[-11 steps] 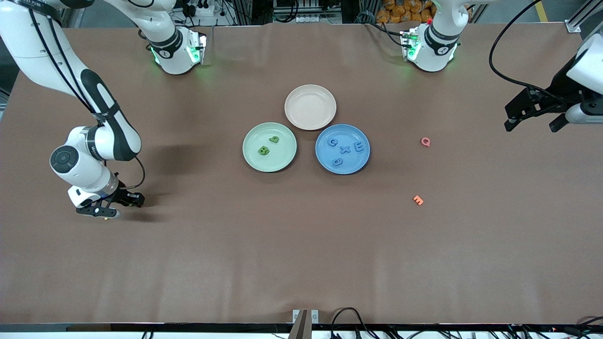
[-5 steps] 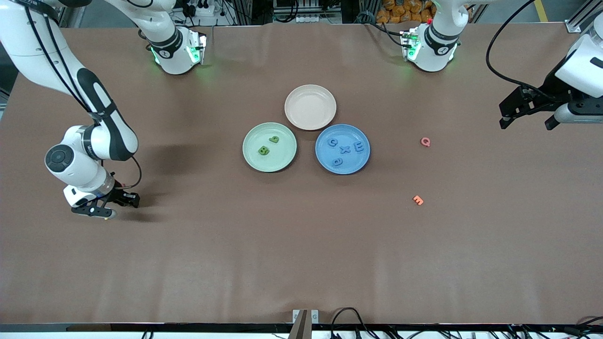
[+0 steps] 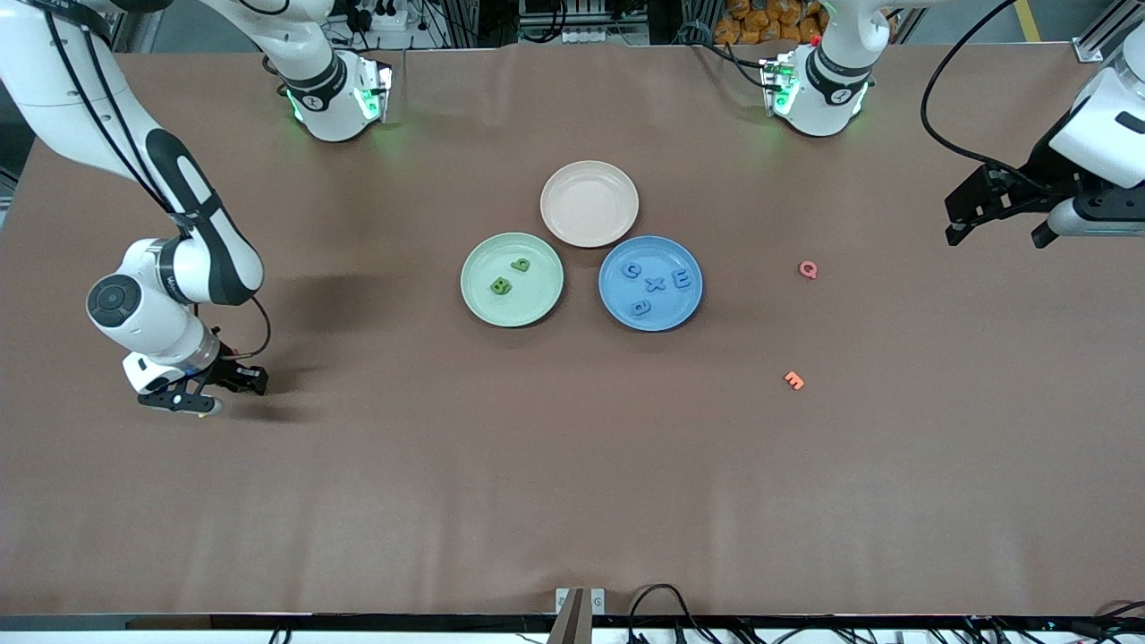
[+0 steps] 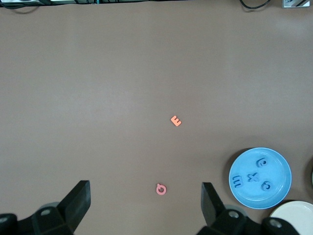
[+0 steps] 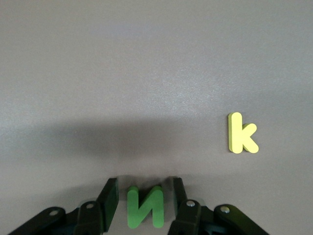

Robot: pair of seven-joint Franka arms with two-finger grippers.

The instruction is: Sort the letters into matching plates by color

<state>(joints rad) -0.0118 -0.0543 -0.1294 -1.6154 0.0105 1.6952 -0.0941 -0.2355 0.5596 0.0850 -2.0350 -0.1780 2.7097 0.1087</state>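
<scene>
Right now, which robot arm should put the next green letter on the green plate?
The right arm. Its claw already sits around a green letter low at its end of the table. The left claw hangs open and empty at the other end, and the green plate holds only two letters.

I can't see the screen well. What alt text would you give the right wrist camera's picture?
The right pincer has its two black fingers partly open around a green letter N, low over a brown table. A yellow letter k lies flat on the table nearby, apart from the pincer.
</scene>
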